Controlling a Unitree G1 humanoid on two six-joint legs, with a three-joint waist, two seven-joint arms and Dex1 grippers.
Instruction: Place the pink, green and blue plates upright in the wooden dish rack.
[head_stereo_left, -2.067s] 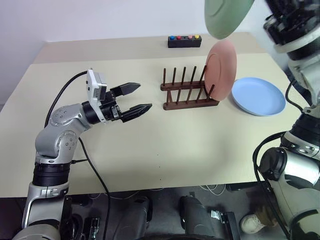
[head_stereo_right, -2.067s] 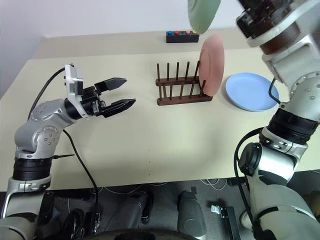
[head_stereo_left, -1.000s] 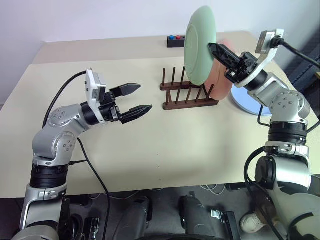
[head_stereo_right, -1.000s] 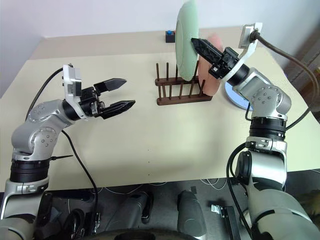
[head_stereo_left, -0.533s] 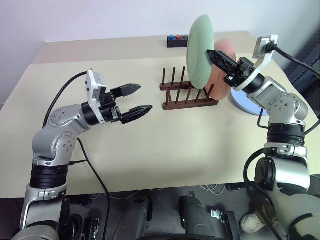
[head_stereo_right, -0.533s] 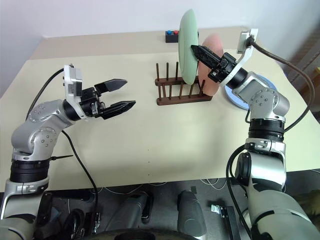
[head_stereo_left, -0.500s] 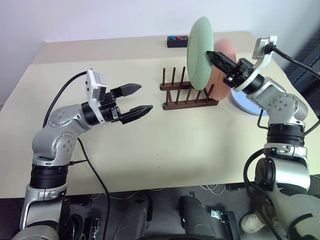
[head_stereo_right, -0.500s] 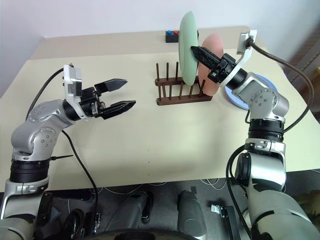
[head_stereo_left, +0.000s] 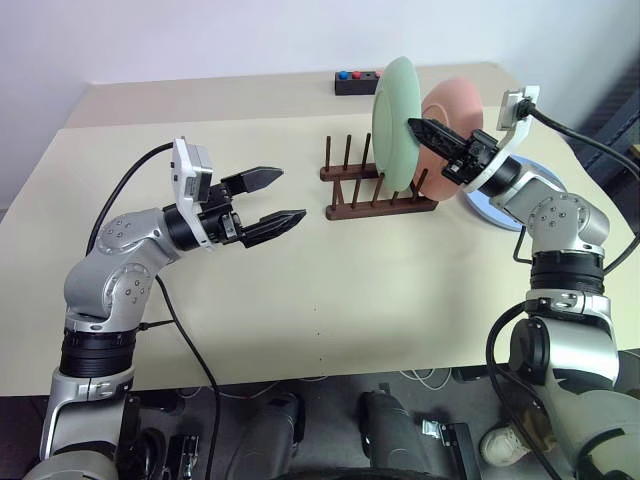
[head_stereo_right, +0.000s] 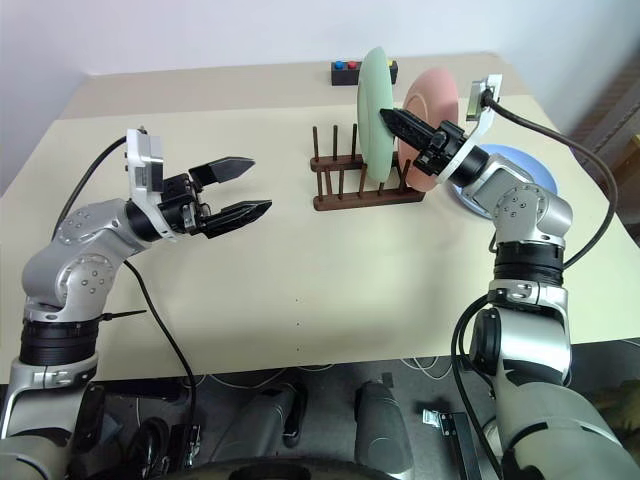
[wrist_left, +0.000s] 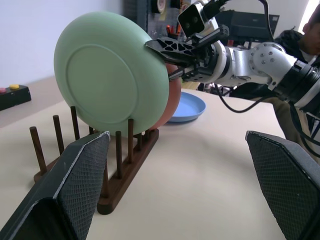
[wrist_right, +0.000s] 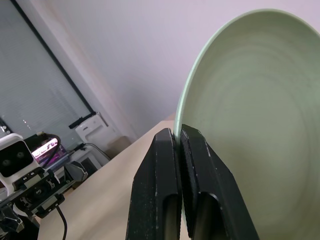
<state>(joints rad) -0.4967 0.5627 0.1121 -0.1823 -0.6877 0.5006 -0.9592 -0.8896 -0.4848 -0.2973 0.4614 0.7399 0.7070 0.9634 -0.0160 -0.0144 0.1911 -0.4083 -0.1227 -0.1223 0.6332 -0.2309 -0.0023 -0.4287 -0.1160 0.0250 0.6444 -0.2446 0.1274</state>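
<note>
Nearest, the left gripper (head_stereo_left: 282, 199) hangs over bare table (head_stereo_left: 330, 290), jaws spread wide and holding nothing. Beyond it stands the wooden dish rack (head_stereo_left: 378, 196). The right gripper (head_stereo_right: 392, 117) is clamped on the rim of the green plate (head_stereo_left: 396, 119) — held upright over the rack's pegs, beside the pink plate (head_stereo_left: 452, 115) standing at the rack's right end. The blue plate (head_stereo_right: 520, 160) lies flat to the right — a black button box (head_stereo_left: 356, 81) sits farthest back.

- Looks like a robotics lab or test room.
- Bare beige table (head_stereo_left: 300, 290) against a plain white wall (head_stereo_left: 200, 40).
- Button box (head_stereo_left: 357, 80), cables (head_stereo_left: 185, 340), equipment racks (wrist_left: 240, 25) behind.
</note>
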